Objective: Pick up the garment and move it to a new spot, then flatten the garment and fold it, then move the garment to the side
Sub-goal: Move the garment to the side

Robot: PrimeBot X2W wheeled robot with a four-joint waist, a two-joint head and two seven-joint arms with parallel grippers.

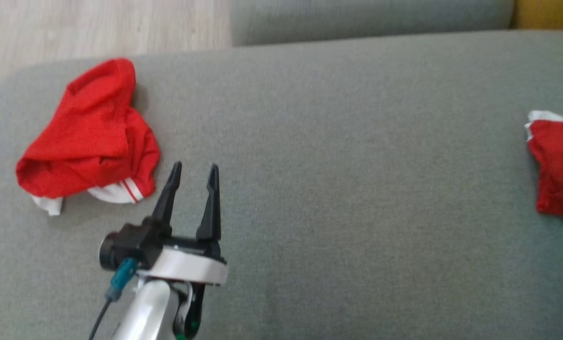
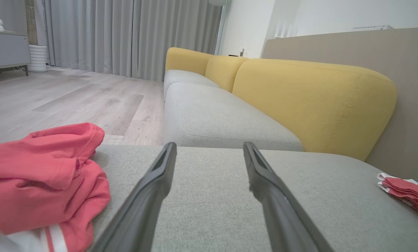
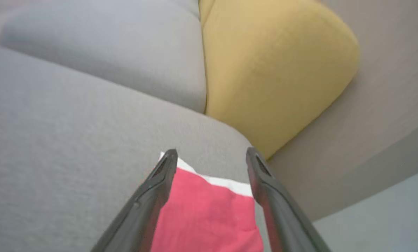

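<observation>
Left gripper (image 1: 195,166) is seen spread beside a crumpled red garment (image 1: 88,137) on the grey sofa seat (image 1: 357,189). From the right wrist, the right gripper (image 3: 211,154) is caught spread, with the folded red garment (image 3: 209,213) framed between its fingers.

Ends in a left gripper (image 1: 195,165) of two long, tapered black fingers (image 1: 167,200). Wears a white wrist band (image 1: 187,270) over a glossy pale forearm (image 1: 144,307). Trails a teal plug (image 1: 122,279) and dark cable (image 1: 100,319).

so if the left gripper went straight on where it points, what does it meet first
Looks free, though depth is unclear: the left gripper points over bare grey sofa cushion, the crumpled red garment off to its left.
</observation>
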